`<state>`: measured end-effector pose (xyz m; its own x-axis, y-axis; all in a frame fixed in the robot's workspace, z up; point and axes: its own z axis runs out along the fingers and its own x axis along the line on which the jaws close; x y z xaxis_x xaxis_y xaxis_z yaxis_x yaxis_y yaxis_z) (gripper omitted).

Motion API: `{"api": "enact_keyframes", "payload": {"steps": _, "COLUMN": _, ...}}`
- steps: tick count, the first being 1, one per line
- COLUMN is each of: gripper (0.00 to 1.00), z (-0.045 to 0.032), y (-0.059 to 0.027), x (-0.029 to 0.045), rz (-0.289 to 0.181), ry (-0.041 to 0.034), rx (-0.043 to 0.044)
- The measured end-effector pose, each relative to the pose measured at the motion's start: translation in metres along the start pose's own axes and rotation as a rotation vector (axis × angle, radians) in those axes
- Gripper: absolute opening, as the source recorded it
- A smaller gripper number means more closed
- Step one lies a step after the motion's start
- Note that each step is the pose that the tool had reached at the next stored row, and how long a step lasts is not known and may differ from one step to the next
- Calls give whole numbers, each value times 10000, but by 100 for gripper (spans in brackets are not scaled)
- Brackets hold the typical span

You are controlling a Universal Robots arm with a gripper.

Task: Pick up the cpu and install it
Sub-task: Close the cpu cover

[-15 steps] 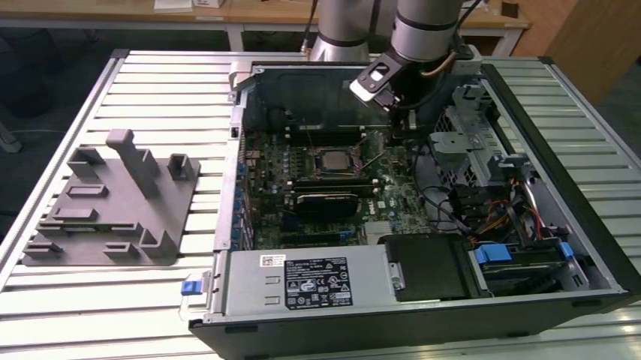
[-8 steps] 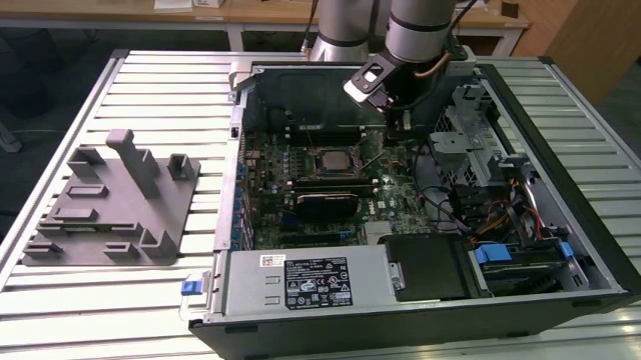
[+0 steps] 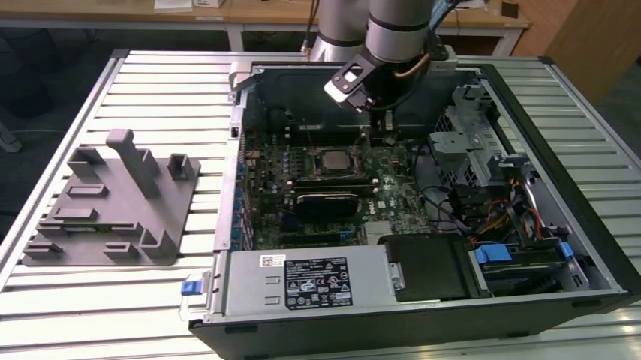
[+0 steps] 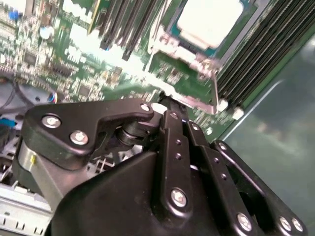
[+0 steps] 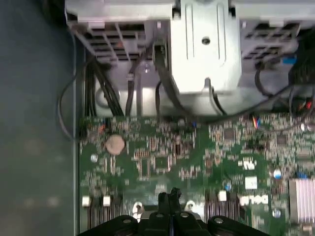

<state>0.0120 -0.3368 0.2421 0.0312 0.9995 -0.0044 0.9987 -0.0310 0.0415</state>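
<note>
Inside the open case (image 3: 401, 330), the cpu (image 4: 209, 19) sat in the motherboard socket (image 4: 189, 56). The gripper (image 5: 169, 196) hung just beside that socket, fingers (image 5: 163, 201) clenched on nothing. Outside the case, a grey tray (image 3: 100, 217) lay on the bench (image 3: 150, 300).

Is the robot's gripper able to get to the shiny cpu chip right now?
Probably yes. The cpu lies face up on the green motherboard inside the open case, and nothing covers its top. The gripper hangs close beside it, and no cable seems to cross between them.
</note>
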Motion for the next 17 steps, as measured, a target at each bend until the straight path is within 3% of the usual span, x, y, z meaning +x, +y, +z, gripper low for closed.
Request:
{"api": "enact_keyframes", "payload": {"steps": 5, "gripper": 11, "z": -7, "y": -167, "x": -5, "rz": 1, "ry": 8, "rx": -10}}
{"api": "enact_keyframes", "payload": {"steps": 17, "gripper": 11, "z": -8, "y": -211, "x": -6, "rz": 1, "ry": 10, "rx": -12}}
